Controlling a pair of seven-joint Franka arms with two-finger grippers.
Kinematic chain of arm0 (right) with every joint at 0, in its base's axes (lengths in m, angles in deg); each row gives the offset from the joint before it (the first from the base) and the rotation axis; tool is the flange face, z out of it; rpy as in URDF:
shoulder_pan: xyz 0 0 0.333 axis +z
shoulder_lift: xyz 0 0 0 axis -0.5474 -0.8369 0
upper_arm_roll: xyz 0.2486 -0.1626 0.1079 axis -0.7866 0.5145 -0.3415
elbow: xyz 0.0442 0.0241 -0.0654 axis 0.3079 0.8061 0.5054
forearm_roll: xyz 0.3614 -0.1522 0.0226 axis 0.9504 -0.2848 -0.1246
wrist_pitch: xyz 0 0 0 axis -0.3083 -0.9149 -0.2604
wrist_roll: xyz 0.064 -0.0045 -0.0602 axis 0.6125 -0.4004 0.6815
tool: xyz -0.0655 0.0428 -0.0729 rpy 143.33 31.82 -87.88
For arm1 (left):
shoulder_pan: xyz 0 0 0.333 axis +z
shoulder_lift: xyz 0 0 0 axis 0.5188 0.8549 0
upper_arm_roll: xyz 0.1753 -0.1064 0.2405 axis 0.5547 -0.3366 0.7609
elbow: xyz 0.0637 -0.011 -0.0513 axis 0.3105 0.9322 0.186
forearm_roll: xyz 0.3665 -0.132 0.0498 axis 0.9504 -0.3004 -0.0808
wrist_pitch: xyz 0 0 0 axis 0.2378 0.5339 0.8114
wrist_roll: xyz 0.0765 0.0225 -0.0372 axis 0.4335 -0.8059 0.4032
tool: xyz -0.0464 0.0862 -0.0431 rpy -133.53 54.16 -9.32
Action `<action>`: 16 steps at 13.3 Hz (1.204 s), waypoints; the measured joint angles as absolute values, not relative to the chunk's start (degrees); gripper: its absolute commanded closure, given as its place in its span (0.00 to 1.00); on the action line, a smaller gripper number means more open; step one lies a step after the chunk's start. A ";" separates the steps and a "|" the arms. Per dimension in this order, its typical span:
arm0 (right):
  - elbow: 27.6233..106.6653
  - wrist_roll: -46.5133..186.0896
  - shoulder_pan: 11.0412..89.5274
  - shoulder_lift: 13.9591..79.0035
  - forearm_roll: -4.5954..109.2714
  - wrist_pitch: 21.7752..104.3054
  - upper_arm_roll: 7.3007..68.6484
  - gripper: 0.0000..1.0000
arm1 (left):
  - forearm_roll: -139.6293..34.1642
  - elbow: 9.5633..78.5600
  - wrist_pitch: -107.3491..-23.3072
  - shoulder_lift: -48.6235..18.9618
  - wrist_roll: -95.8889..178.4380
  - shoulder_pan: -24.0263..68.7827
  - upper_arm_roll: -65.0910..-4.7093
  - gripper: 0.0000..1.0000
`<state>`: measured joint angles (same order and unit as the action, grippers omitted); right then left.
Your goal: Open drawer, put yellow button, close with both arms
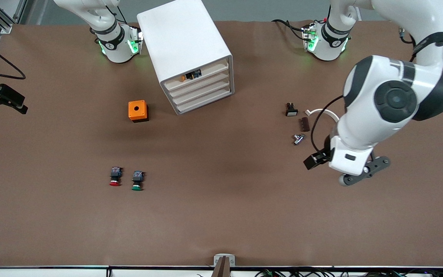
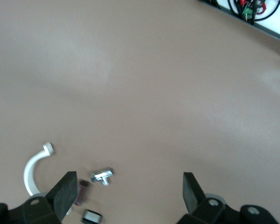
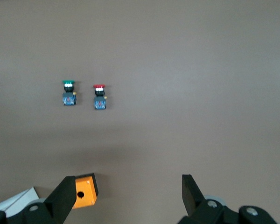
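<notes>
Both tools are spread and hold nothing. Left tool [image 2: 128, 193] hangs over bare desk [image 2: 154, 93] beside small loose parts. Right tool [image 3: 126, 196] is over the desk near the orange box [image 3: 84, 190]. Yellow button [image 1: 187, 77] already lies in the drawer [image 1: 200, 74], top of the cabinet [image 1: 179, 38], well apart from my left tool. The drawer looks ajar, so I judge closing is the step in hand. Next move: bring both tools to the drawer front and push evenly.

My right gripper [image 3: 126, 196] is at the left edge of the front view. In my left wrist view the picture's edge crops the black switch [image 2: 91, 216], and the small metal part [image 2: 103, 176] blurs.
</notes>
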<state>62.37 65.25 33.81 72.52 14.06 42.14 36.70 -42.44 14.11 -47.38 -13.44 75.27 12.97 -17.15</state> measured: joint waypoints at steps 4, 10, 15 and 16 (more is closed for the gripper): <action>62.33 65.25 33.81 72.52 14.07 40.73 36.31 0.00 | -42.39 14.08 -43.85 -18.21 66.22 18.06 -17.11 0.01; 62.32 65.33 33.81 72.52 14.07 39.98 35.93 0.00 | -42.38 14.27 -32.71 -25.11 54.57 24.06 -17.12 0.01; 62.07 65.36 33.82 72.54 14.07 39.88 35.83 0.00 | -42.88 21.93 -31.82 -32.64 52.43 25.93 -18.61 0.01; 62.04 65.37 33.82 72.54 14.07 39.81 35.76 0.00 | -43.36 24.77 -31.88 -35.15 51.26 27.17 -19.42 0.01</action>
